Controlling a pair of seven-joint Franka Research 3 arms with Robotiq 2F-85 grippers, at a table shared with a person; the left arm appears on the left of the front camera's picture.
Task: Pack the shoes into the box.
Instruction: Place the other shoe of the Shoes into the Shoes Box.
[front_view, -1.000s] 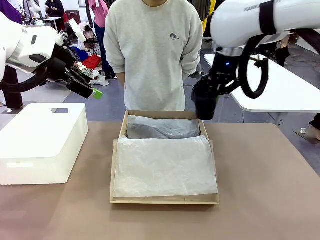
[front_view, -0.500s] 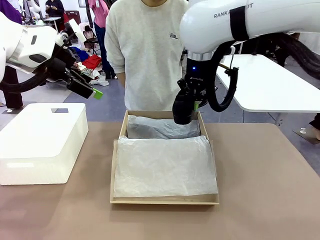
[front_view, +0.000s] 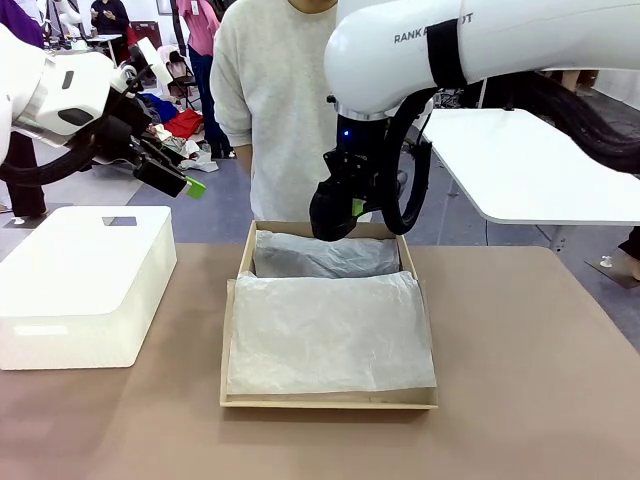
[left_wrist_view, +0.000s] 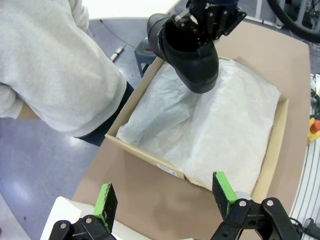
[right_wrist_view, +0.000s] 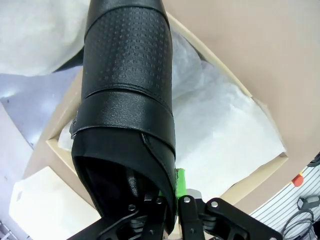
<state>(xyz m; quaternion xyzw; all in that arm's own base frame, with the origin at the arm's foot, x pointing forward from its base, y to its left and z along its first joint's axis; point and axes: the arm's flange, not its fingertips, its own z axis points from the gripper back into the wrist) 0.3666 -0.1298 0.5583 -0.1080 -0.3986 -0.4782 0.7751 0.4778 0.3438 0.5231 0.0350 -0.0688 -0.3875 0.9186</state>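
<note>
On the brown table (front_view: 520, 400), the tan cardboard shoebox (front_view: 330, 400) lies open, its white tissue paper lining (front_view: 330, 340) spread flat at the near end and crumpled at the far end. Above that far end hangs a glossy black leather dress shoe (left_wrist_view: 192, 55), toe tipped down toward the paper, its heel rim pinched between the narrow jaws of the right gripper (right_wrist_view: 167, 195). The left gripper (left_wrist_view: 164, 192) hovers with jaws wide and empty over the bulky white foam box (front_view: 85, 280) at the side. A person in a grey sweatshirt (front_view: 300, 110) stands just beyond the shoebox. To set the shoe well, the right arm would likely need to clear the far wall, level the sole along the lining and let go only once it rests. Whether the second shoe lies under the paper cannot be told.
</note>
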